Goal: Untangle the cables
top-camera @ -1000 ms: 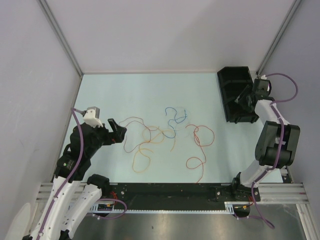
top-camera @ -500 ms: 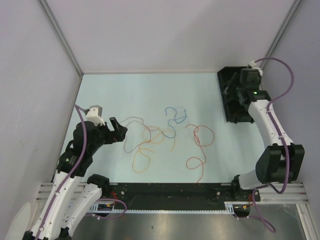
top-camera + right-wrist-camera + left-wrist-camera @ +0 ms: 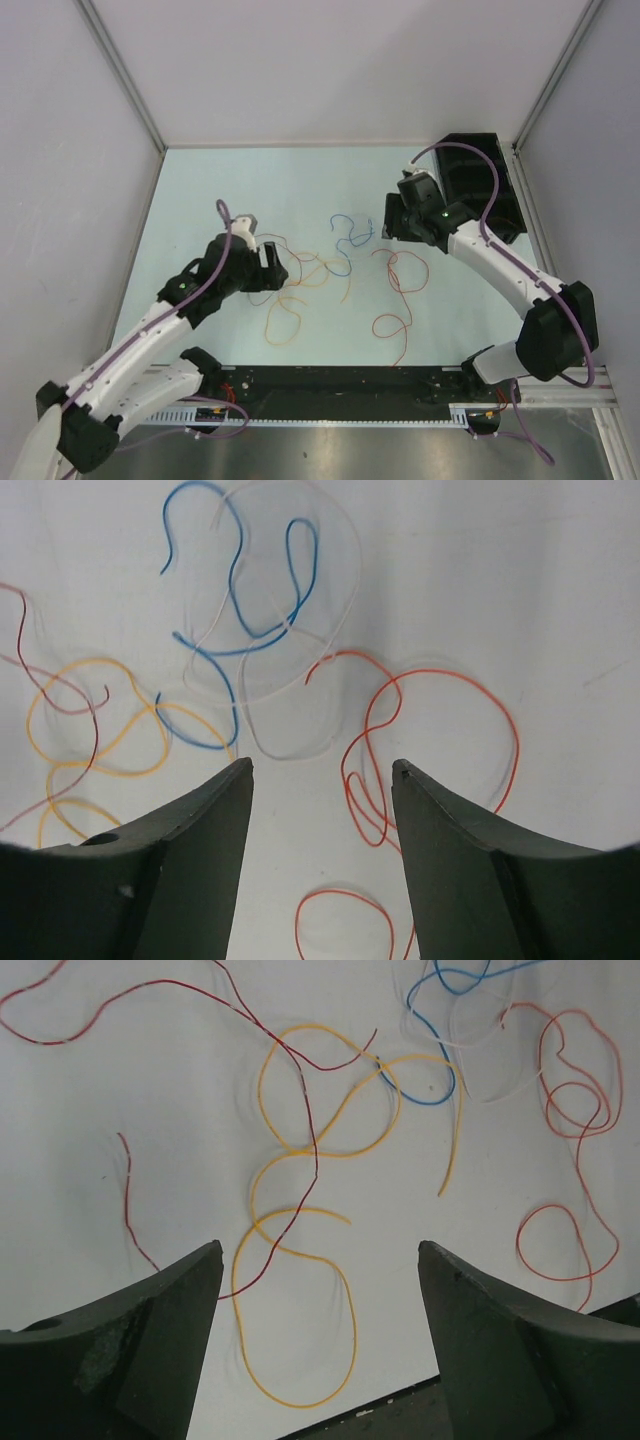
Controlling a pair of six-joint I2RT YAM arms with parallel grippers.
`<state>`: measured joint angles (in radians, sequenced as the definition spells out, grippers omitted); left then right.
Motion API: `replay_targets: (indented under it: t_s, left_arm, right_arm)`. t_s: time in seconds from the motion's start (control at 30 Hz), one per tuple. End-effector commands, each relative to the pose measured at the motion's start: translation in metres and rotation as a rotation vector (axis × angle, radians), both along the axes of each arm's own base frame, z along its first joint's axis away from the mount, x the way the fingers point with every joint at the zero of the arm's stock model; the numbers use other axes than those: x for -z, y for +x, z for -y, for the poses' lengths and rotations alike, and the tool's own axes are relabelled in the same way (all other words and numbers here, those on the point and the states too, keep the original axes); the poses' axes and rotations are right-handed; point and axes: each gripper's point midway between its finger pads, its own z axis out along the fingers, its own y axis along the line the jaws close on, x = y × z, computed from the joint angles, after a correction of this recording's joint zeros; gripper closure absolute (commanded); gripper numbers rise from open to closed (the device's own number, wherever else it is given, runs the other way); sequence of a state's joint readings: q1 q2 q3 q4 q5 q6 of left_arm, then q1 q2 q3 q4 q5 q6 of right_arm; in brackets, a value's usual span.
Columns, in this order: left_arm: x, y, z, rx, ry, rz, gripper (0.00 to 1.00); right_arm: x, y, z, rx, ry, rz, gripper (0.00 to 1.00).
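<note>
Your left pincer (image 3: 320, 1250) is hovering over the left part of the heap, jaws spread wide and gripping nothing. The cables are all lying loose on the worktop (image 3: 200, 190), none lifted. Below that pincer the dark red cable (image 3: 303, 1100) is running across the yellow one (image 3: 310, 1027), and the two are crossing in several places. The yellow's lower loop is sitting right under the gap between the jaws.

Further right, the blue cable (image 3: 314, 555) and a pale white one (image 3: 357, 555) are weaving through each other, and the blue is also overlapping the yellow's right end. The orange-red cable (image 3: 440, 672) is curling mostly on its own, one end close to the white.

Your right pincer (image 3: 322, 765) is hanging above the blue, white and orange-red cables, jaws partly spread, empty.

So you are in the reaching step; no strand is separated yet. Next, you are probably wanting to lower onto a single strand where it lies alone, pinch only that one, then draw it sideways slowly so its neighbours are not dragging along.
</note>
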<state>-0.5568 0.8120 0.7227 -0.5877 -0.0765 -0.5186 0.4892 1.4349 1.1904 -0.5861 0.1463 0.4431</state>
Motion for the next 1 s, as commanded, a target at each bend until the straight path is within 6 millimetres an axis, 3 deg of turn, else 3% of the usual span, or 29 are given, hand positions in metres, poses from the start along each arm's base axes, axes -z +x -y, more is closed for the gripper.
replay_targets:
  t_s: [0.0, 0.17, 0.33, 0.43, 0.53, 0.57, 0.63, 0.73, 0.83, 0.97]
  left_arm:
    - [0.02, 0.017, 0.024, -0.004, 0.013, -0.012, 0.18]
    - [0.039, 0.031, 0.04, 0.033, 0.093, -0.037, 0.25]
    - [0.076, 0.04, 0.042, 0.053, 0.208, -0.12, 0.29]
    - [0.094, 0.038, 0.047, 0.081, 0.229, -0.171, 0.41]
    - [0.098, 0.035, 0.053, 0.098, 0.22, -0.182, 0.64]
    - [0.097, 0.035, 0.054, 0.101, 0.219, -0.181, 0.81]
    - [0.094, 0.036, 0.054, 0.097, 0.217, -0.18, 1.0]
    - [0.073, 0.04, 0.058, 0.103, 0.202, -0.158, 1.0]
    - [0.021, 0.042, 0.069, 0.148, 0.125, -0.079, 1.0]
    - [-0.067, 0.033, 0.079, 0.251, 0.011, 0.073, 1.0]
  right_arm:
    - [-0.01, -0.017, -0.002, -0.004, 0.009, 0.026, 0.38]
    - [-0.01, -0.026, -0.001, -0.017, 0.027, 0.032, 0.38]
    - [-0.011, -0.029, -0.002, -0.028, 0.041, 0.034, 0.38]
    - [-0.009, -0.029, -0.001, -0.033, 0.034, 0.033, 0.38]
    - [-0.006, -0.027, 0.002, -0.034, 0.025, 0.029, 0.38]
    - [-0.005, -0.027, 0.003, -0.034, 0.023, 0.026, 0.38]
    - [-0.006, -0.027, 0.003, -0.035, 0.029, 0.031, 0.38]
    - [-0.012, -0.025, -0.001, -0.051, 0.063, 0.044, 0.38]
    - [-0.035, -0.027, -0.019, -0.119, 0.182, 0.084, 0.38]
    - [-0.078, -0.043, -0.053, -0.252, 0.423, 0.114, 0.38]
